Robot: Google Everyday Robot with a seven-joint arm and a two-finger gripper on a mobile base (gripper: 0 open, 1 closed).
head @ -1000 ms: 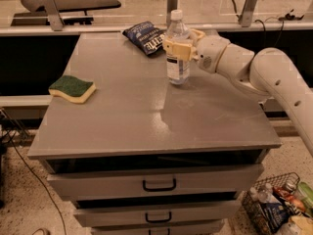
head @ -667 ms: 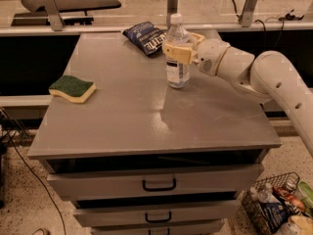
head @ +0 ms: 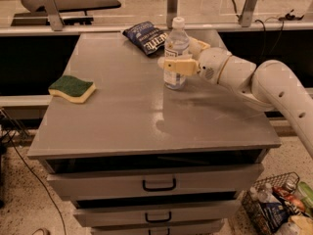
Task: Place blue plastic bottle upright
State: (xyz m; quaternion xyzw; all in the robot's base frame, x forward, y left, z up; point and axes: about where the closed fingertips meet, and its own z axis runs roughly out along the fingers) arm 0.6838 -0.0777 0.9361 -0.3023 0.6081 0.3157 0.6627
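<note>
- Camera view: a green-and-yellow sponge [head: 72, 88] lies near the left edge of the bench [head: 122, 126]
- dark blue snack bag [head: 144, 37] lies at the back
- blue plastic bottle [head: 176, 45] stands upright just right of the bag
- end effector [head: 168, 62], reaching in from the right, is open around the bottle's middle

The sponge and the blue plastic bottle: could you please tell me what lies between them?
Bare tabletop only, in the camera view; the end effector is open around the blue plastic bottle from the side opposite the sponge.
</note>
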